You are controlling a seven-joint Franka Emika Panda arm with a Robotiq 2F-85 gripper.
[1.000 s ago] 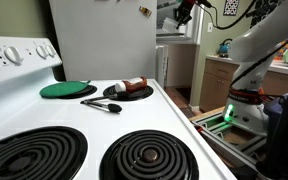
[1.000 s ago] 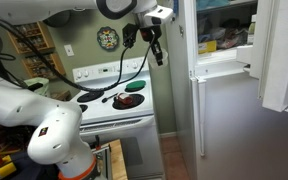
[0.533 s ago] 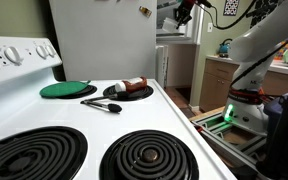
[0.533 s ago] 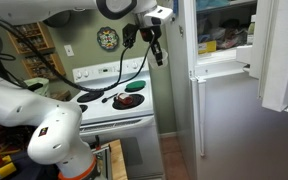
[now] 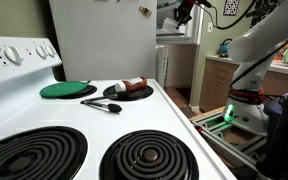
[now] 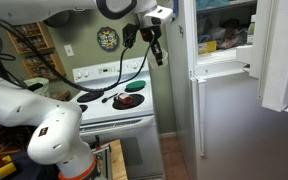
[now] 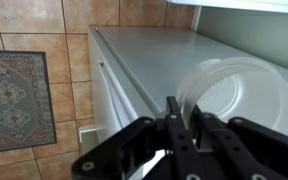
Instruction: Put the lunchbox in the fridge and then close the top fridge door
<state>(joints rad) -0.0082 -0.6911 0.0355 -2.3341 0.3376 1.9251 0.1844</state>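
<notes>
Nothing moved since a second ago; I hold station.
- pincer (image 7: 184,118): clenched on the rim of the lunchbox (image 7: 242,95), which sits at its three o'clock and is carried high, I judge for shelf height.
- fridge (image 6: 219,110): at three o'clock.
- top door (image 6: 282,50): open for entry.

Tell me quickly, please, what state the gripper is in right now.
Gripper: closed on the rim of the clear lunchbox.
</notes>
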